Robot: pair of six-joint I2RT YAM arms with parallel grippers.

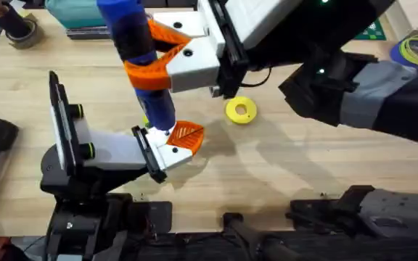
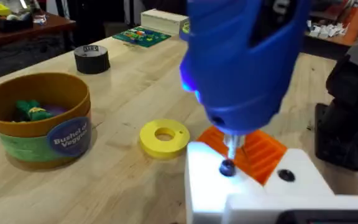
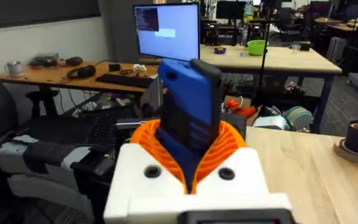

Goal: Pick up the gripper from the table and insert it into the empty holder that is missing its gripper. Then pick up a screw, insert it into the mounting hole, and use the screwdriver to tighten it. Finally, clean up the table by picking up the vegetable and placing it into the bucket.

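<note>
Landmark: the yellow disc [image 1: 240, 110], flat, round, smooth plastic with a centre hole, lying on the pale wood-grain table [image 1: 303, 174].

Screwdriver [image 1: 140, 54]: bright blue, glossy, pen-shaped body, upright and slightly tilted, just to the disc's left in the overhead view. The right gripper [image 1: 167, 56] has its white angular fingers with orange ribbed pads clamped around the blue barrel. The right wrist view shows the blue body [image 3: 190, 112] rising between the two orange pads.

Thin metal tip [image 2: 232, 146] comes down onto a small dark screw head [image 2: 227, 167] in the holder [image 2: 253, 186], a white, matte, blocky mount. A second dark hole sits beside it on the same white face.

Gripper [image 1: 187, 135]: orange wedge with ribbed face, seated in the white holder [image 1: 173, 152], nearer than the disc and to its left in the overhead view. In the left wrist view, its ribs [image 2: 260, 152] show just behind the screw.

Left gripper: its white finger fills the lower edge of its own view; cannot tell how wide the fingers stand.

Bucket [image 2: 39, 118]: round, brown-orange rim, green printed band, blue label; green toys inside. It stands well left of the disc in the left wrist view. A black tape roll [image 2: 92, 59] sits beyond it.
</note>
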